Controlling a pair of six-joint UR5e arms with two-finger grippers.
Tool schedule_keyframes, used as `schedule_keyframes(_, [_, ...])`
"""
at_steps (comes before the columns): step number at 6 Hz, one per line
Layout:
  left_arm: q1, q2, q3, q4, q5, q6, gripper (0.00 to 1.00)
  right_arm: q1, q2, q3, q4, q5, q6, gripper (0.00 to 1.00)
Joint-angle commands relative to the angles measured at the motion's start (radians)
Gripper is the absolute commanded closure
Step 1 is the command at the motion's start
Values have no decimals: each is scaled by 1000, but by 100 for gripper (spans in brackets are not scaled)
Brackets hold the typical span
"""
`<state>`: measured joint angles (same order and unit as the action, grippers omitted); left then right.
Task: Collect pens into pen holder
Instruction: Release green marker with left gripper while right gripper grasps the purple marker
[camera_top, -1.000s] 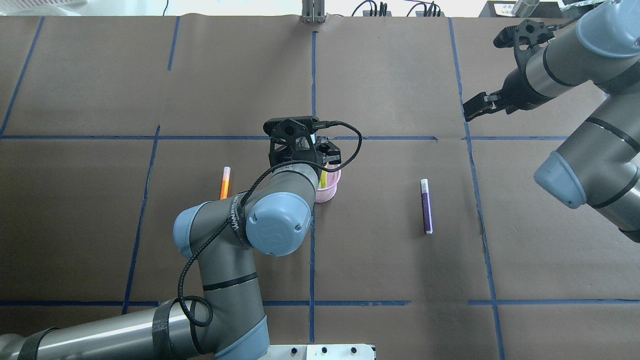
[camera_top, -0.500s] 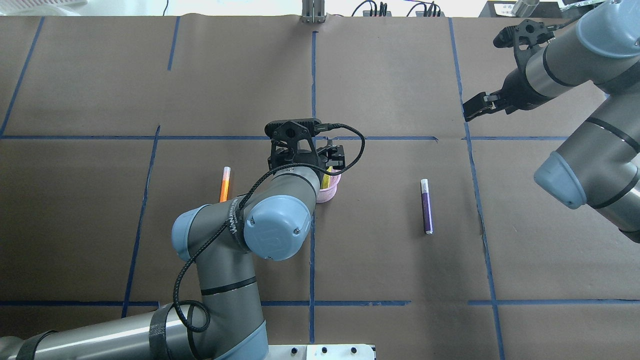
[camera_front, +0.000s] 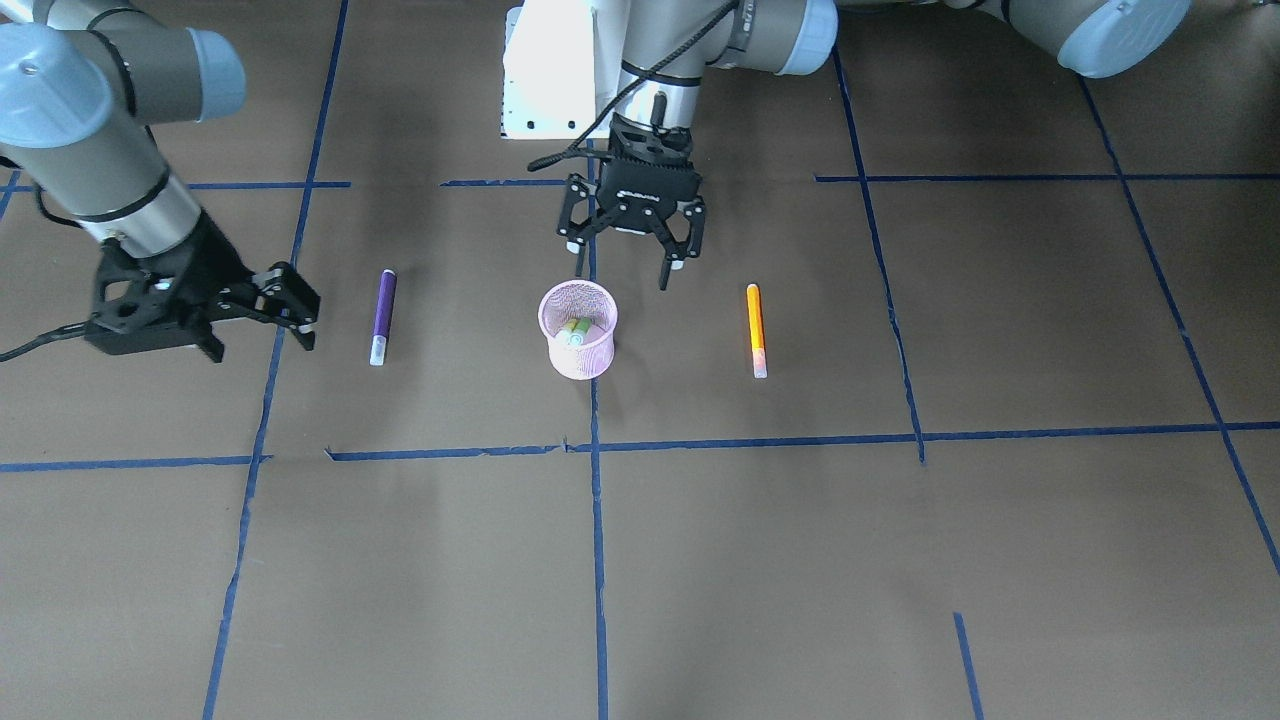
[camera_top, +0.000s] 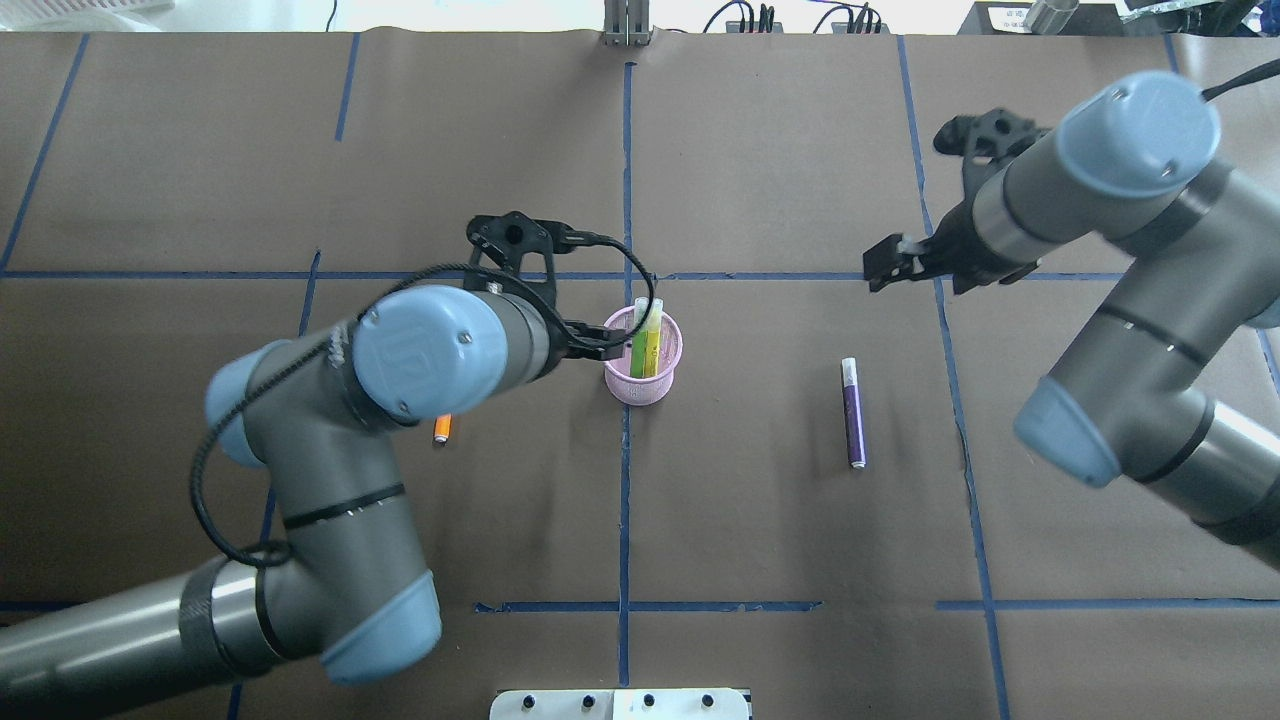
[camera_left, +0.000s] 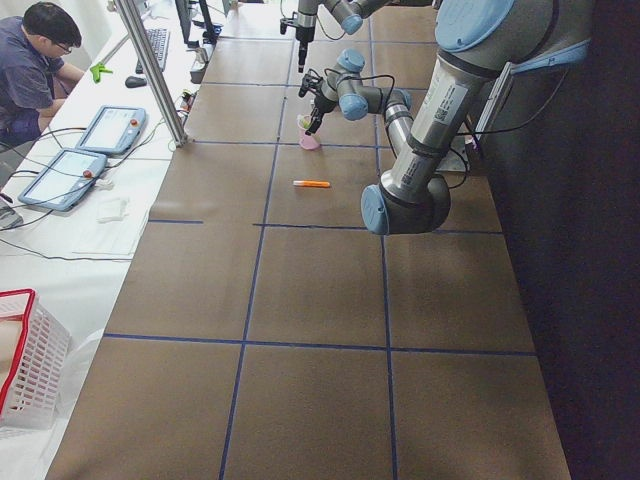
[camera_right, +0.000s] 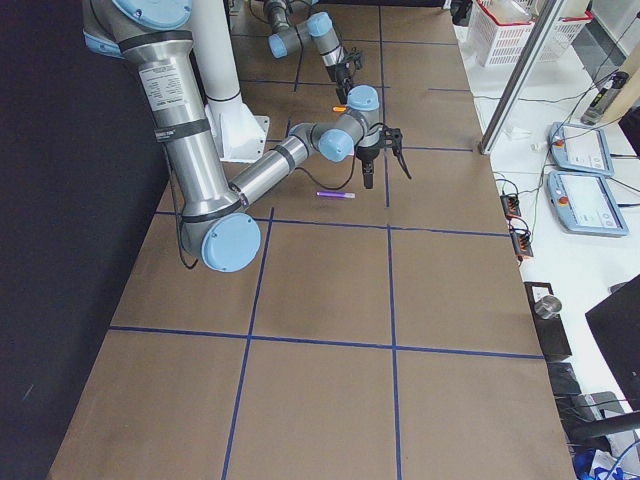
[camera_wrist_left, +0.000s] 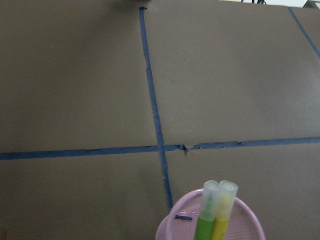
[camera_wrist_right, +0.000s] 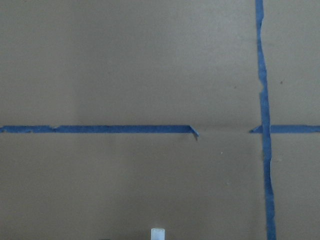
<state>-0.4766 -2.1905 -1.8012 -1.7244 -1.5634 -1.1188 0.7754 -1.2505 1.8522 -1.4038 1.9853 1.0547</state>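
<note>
The left gripper (camera_front: 620, 268) has come off the top of the small round pink wire-mesh pen holder (camera_front: 578, 352) and now hangs just to the robot's left of it, jaws spread and empty. The right gripper (camera_front: 258, 335) has swung in toward the centre and is likewise spread, holding nothing. The holder stands upright on the brown paper tabletop (camera_front: 900, 550), with a bright green pen (camera_top: 639, 352) and a yellowish pen (camera_top: 652, 347) inside, pale caps up. A purple pen (camera_front: 382, 315) lies flat to the holder's right and an orange pen (camera_front: 755, 322) to its left — both well apart from it.
</note>
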Motion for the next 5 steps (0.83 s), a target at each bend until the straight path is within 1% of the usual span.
schedule_keyframes(1, [-98, 78, 0, 15, -208, 108, 0, -149, -4, -14, -1, -86, 112, 6])
schedule_keyframes(3, [-103, 87, -1, 14, -218, 109, 0, -183, 11, -86, 0, -109, 117, 25])
schedule_keyframes(4, [-103, 87, -3, 14, -218, 109, 0, -183, 9, -94, 0, -109, 108, 36])
schedule_keyframes(5, [-103, 87, -3, 14, -218, 109, 0, -183, 9, -109, 0, -111, 105, 41])
